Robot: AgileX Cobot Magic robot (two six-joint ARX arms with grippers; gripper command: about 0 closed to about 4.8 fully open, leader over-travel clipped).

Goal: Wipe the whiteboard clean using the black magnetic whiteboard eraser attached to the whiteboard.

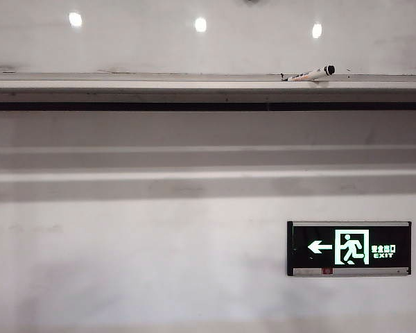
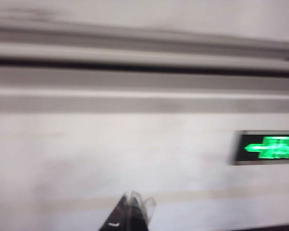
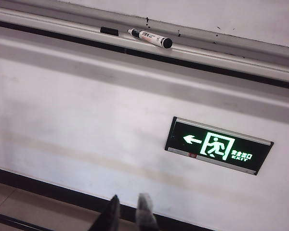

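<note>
Wall backdrop, both grippers low, pinched.

Black exit sign on the wall, white arrow, running-figure pictogram, "EXIT", marker label unreadable

From my remote seat I saw a matte white wall with faint grey mottling. A lit exit sign hung on it, green-white running figure and arrow pointing left. Three ceiling lights glared as round reflections high up. In the right wrist view a dark baseboard met a pale tiled floor.
</note>
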